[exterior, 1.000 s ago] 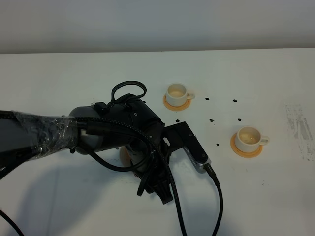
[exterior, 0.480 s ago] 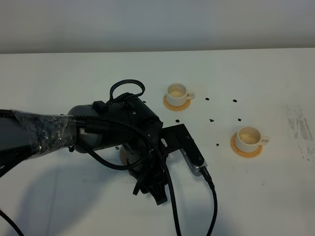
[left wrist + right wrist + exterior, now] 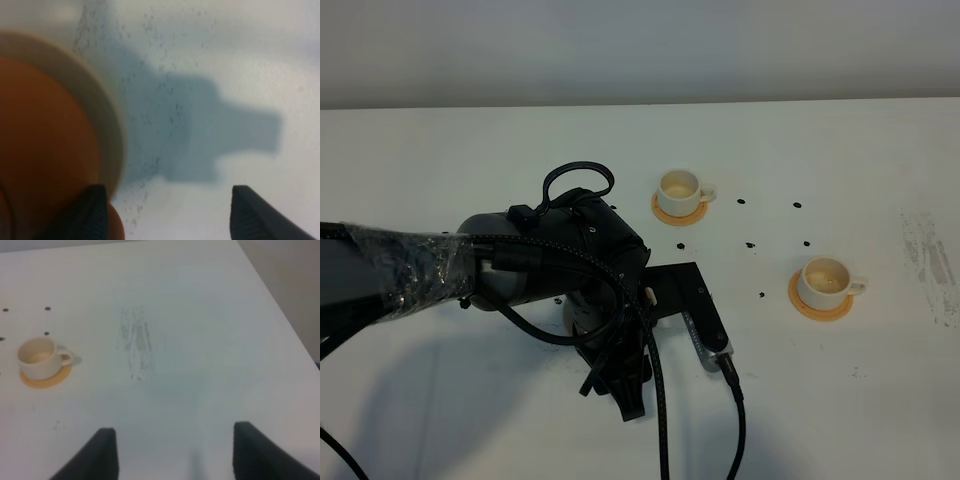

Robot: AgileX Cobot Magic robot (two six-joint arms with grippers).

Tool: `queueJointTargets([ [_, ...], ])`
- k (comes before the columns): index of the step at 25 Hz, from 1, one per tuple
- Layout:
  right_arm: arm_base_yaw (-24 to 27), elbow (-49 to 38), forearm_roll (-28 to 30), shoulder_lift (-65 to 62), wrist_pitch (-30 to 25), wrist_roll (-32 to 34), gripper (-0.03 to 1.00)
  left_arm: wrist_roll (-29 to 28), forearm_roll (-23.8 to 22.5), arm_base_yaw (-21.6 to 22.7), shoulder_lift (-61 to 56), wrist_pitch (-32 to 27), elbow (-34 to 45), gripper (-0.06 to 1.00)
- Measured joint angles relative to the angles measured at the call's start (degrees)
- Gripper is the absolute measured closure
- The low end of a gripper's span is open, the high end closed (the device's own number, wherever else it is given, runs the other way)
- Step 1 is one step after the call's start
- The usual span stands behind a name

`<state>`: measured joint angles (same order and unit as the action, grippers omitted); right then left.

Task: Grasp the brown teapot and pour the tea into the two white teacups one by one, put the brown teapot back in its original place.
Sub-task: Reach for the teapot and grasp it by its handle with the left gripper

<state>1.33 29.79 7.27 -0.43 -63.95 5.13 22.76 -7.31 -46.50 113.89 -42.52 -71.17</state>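
From the left edge of the table (image 3: 470, 150), the left arm (image 3: 520, 265) reaches in low toward the middle. It is black and thick, its rear part is wrapped in clear plastic (image 3: 400, 265), and black cables (image 3: 578, 178) loop over it. The wrist bends down, with its end pointing to the near edge. In the wrist view the left fingers (image 3: 92, 215) stand apart, and only bare table and their own shadow lie between them. One finger is just beside the brown teapot (image 3: 45, 150); I cannot tell if it touches it. The one teapot sits on the one pale beige mat (image 3: 112, 135), whose rim shows around it. In the high view the arm covers both of them, somewhat left of the middle of the table.

There are two white teacups, each on its own orange-tan coaster. The first teacup (image 3: 678, 188) stands near the middle, more to the far edge, on the first coaster (image 3: 677, 213). The second teacup (image 3: 823, 278) stands further right and nearer, on the second coaster (image 3: 818, 308). Both look pale cream inside. A few small dark dots (image 3: 750, 244) lie on the table between them.

The right fingers (image 3: 102, 455) are also spread wide and hold nothing. They hang over the right part of the table, well apart from the second teacup.

The table is white and matt, with a grey scuffed mark (image 3: 930, 260) near its right edge. A plain grey wall (image 3: 640, 50) rises behind the far edge.
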Motion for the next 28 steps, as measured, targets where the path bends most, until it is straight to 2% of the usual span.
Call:
queueJointTargets([
  [4, 0.00, 0.00, 0.00, 0.00, 0.00, -0.05, 0.47, 1.19, 0.00, 0.00, 0.00, -0.07, 0.00, 0.41],
  [10, 0.00, 0.00, 0.00, 0.00, 0.00, -0.05, 0.47, 5.85, 0.00, 0.30, 0.00, -0.45, 0.00, 0.41],
  [17, 0.00, 0.00, 0.00, 0.00, 0.00, -0.05, 0.47, 8.93, 1.78, 0.76, 0.00, -0.25, 0.00, 0.41],
  [28, 0.00, 0.00, 0.00, 0.00, 0.00, -0.05, 0.47, 15.30, 6.19, -0.76, 0.00, 5.51, 0.00, 0.41],
])
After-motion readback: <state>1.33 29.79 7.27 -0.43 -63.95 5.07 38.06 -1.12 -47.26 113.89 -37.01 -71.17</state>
